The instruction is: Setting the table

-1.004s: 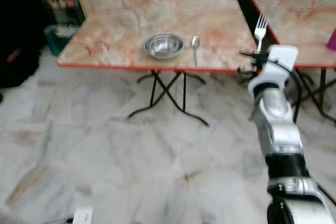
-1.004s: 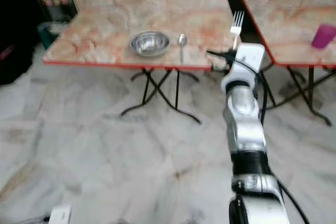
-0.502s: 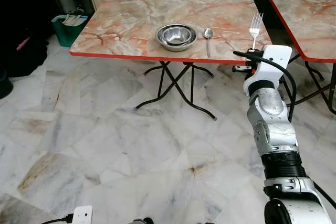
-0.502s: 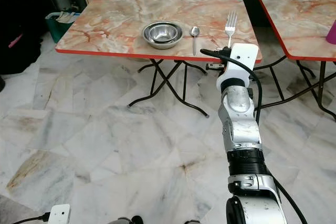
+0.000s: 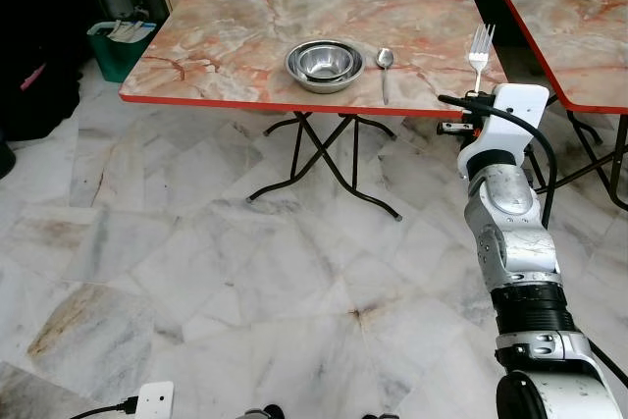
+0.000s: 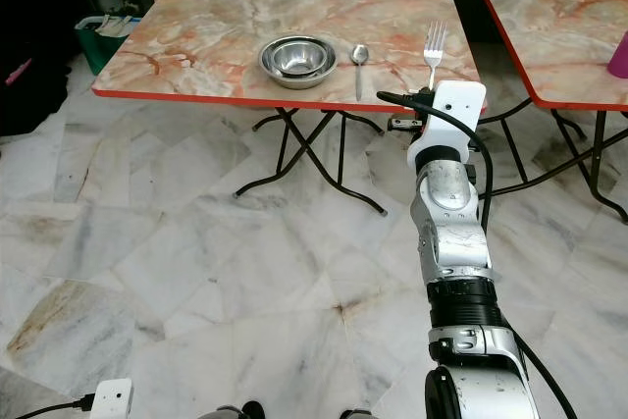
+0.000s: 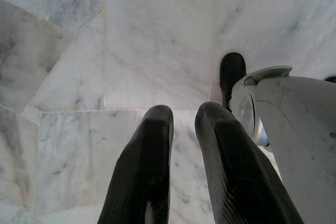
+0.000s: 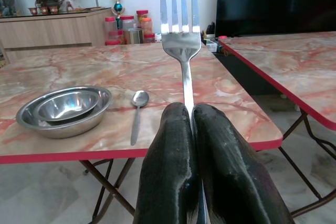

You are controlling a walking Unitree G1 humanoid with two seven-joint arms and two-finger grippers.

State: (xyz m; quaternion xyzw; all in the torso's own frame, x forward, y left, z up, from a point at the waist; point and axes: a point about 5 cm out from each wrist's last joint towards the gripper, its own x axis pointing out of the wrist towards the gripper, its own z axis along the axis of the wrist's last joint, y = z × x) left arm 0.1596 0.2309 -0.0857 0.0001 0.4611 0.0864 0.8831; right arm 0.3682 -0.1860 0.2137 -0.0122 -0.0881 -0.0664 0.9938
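standing upright, a fork [image 8: 181,35] is pinched between the closed fingers of the right gripper [image 8: 190,113], near a table [image 5: 245,17] where a bowl [image 5: 323,64] and spoon [image 5: 385,64] are set.

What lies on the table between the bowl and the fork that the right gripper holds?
A spoon lies between the bowl and the fork in the right gripper, beside the bowl, as seen in the left eye view.

The desk [image 5: 245,17] has an orange-pink marbled top with a red edge and black legs, and on it lie a silver steel bowl [image 5: 324,64] and a silver spoon [image 5: 385,68]. The fork [image 8: 182,35] is shiny silver between black fingers [image 8: 173,182], and the floor [image 5: 196,262] is grey-veined white marble.
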